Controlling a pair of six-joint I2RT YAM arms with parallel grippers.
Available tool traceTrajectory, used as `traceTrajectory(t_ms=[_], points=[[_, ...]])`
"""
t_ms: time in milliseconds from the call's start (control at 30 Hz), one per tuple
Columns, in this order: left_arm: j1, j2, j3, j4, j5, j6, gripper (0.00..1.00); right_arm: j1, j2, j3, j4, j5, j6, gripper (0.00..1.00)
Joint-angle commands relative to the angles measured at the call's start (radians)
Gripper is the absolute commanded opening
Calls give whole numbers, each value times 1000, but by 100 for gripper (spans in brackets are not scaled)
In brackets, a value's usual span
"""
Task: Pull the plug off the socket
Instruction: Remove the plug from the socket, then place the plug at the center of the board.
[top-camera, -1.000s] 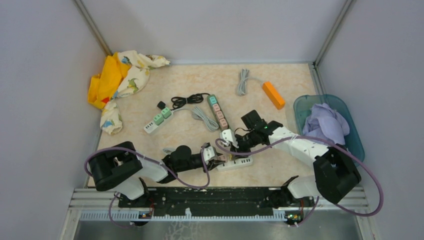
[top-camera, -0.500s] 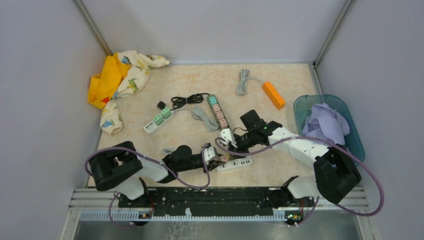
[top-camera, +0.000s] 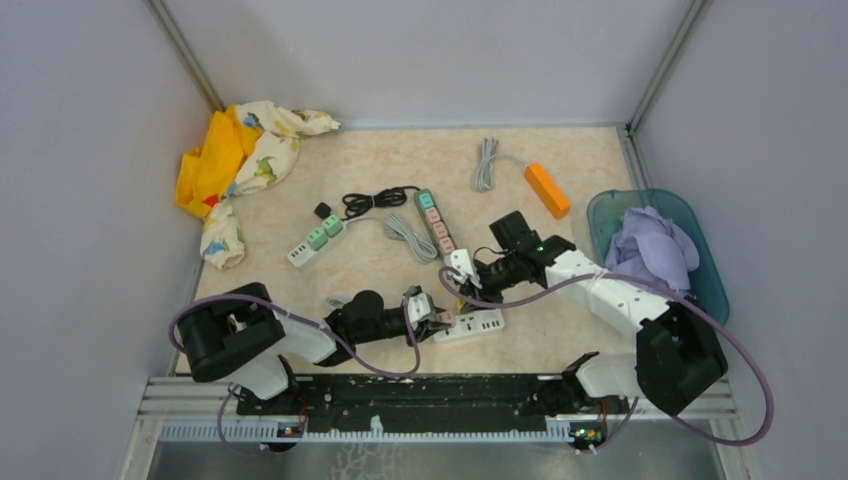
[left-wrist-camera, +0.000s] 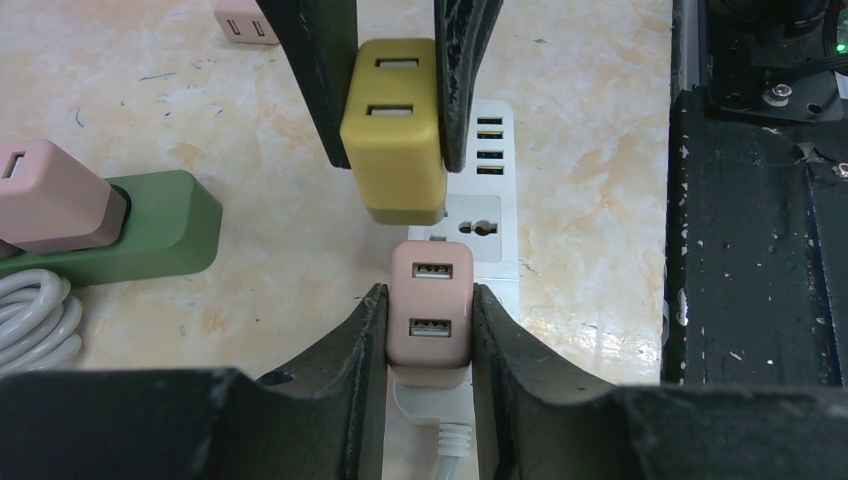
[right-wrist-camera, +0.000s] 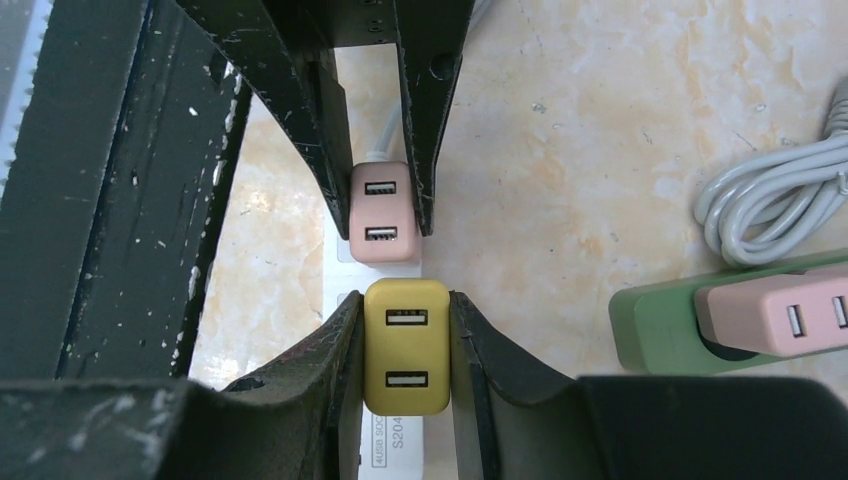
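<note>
We see the left gripper (left-wrist-camera: 428, 300) squeezing the pink plug (left-wrist-camera: 430, 320) on the white strip (left-wrist-camera: 492, 215) (the right gripper (right-wrist-camera: 403, 310) squeezes the yellow plug (right-wrist-camera: 405, 355), held a bit higher).

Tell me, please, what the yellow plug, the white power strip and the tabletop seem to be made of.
Yellow plug: likely moulded plastic, matte, with rounded edges and uniform colour.
White power strip: likely hard plastic, smooth, with crisp moulded sockets.
Tabletop: marble-patterned, faint sheen; stone or printed laminate, cannot tell.
</note>
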Motion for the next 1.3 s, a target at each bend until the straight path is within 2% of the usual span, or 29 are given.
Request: traceTrajectory(t_ms=[0, 200, 333, 533, 667, 767, 1000, 1267], points=[[0, 11, -12, -120, 16, -37, 1, -31, -35, 80, -56, -98, -44, 0], [0, -4, 4, -144, 29, -60, 1, -107, -67, 97, -71, -146, -32, 0], [0, -9, 17, -170, 30, -68, 2, -187, -98, 93, -27, -164, 33, 0], [0, -20, 36, -205, 34, -96, 2, -290, -116, 61, 163, -56, 234, 0], [1, -25, 50, -230, 32, -114, 7, -324, -119, 42, 258, 22, 345, 0], [1, -29, 50, -242, 22, -123, 18, -337, -120, 26, 318, 83, 406, 0], [1, -71, 48, -271, -19, -146, 57, -359, -115, -2, 388, 190, 457, 0], [1, -168, 74, -366, -33, -167, 80, -373, -102, -17, 406, 235, 459, 0]])
